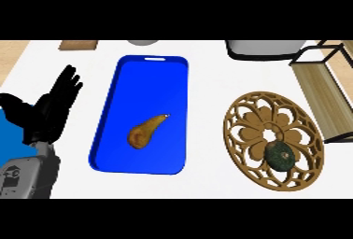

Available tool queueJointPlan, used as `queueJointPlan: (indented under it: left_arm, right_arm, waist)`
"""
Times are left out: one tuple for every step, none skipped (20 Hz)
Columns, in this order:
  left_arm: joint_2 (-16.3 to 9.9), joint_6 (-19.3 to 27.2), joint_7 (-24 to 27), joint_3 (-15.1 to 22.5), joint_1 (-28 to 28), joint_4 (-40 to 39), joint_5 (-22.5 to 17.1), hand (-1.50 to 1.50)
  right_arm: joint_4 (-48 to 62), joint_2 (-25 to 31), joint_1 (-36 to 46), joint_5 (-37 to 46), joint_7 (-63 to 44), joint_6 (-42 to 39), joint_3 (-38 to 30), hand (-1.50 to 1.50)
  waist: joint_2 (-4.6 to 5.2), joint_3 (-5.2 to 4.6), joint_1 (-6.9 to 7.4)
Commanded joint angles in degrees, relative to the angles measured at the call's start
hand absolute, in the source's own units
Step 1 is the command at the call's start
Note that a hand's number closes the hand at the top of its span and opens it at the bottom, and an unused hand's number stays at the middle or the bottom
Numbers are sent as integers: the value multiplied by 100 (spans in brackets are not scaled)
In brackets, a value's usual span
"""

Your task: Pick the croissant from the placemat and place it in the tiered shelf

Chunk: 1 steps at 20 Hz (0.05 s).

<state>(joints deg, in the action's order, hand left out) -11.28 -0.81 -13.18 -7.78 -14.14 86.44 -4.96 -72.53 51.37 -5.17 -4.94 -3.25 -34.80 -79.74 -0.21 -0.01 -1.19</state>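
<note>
White counter (207,70), left hand (48,112) open, fingers up, empty.

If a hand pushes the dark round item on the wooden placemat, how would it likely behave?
The dark green item looks rounded, so it may roll rather than slide. The openwork placemat could catch it in a gap. It looks rigid, not floppy. The left hand rests far from it.
</note>
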Motion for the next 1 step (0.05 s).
queueJointPlan:
  left_arm:
    - [-32,-56,-31,-24,110,175,-46,0]
  right_arm:
    - [-895,-683,-597,-71,351,-426,-275,-150]
  waist:
    - [1,-2,30]
